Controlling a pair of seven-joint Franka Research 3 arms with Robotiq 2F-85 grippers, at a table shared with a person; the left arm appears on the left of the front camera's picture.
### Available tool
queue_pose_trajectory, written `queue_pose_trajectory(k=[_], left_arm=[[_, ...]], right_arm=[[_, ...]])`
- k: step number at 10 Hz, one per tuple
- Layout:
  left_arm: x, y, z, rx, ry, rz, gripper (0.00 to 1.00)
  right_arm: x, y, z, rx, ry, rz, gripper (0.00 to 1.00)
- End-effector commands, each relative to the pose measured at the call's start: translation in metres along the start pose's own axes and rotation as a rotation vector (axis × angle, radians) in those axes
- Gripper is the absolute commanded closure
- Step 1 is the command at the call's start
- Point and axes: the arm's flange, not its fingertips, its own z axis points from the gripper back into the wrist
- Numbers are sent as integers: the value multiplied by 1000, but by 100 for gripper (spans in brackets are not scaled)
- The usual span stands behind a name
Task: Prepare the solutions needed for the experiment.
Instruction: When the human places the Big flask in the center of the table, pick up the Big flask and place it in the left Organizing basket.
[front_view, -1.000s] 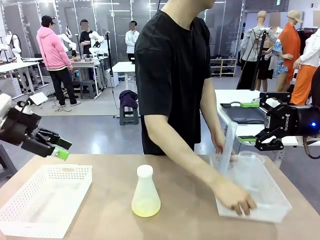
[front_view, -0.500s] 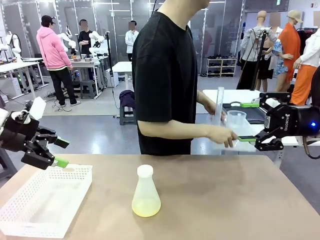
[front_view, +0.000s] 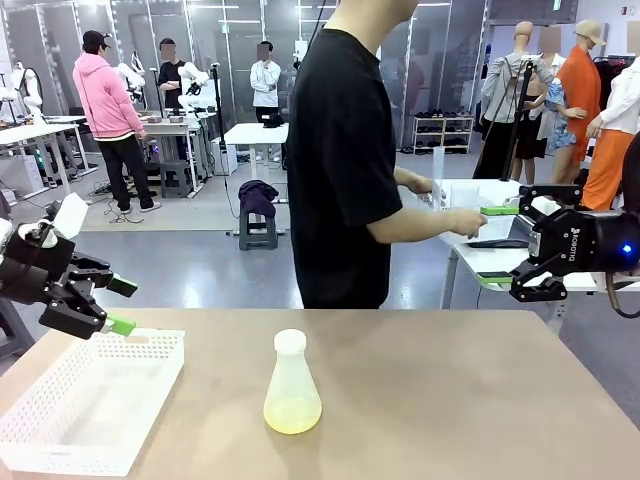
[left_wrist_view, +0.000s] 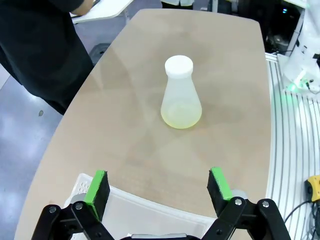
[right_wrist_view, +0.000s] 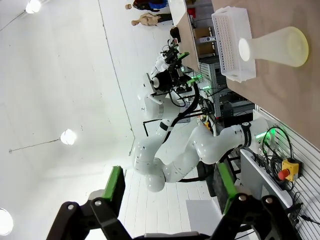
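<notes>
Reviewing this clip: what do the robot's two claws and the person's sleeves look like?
The left claw has black linkage fingers tipped with green pads, on a white arm. The right claw has the same black build and green pads, with pale lettering on its body, a blue light and a black cable behind it. The person wears a black T-shirt with short sleeves.
</notes>
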Motion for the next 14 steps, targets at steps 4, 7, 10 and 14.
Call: queue_pose_trajectory(k=[4, 7, 10, 14], left_arm=[[0, 20, -37, -88, -45, -57, 0], [-11, 32, -84, -204, -31, -180, 0], [-33, 36, -117, -392, -105, -226, 0], [-43, 39, -137, -372, -261, -98, 0]], right_arm=[[0, 1, 0, 5, -1, -8, 10], [0, 1, 0, 5, -1, -8, 10], [0, 1, 0, 5, -1, -8, 10], [0, 1, 0, 5, -1, -8, 10]])
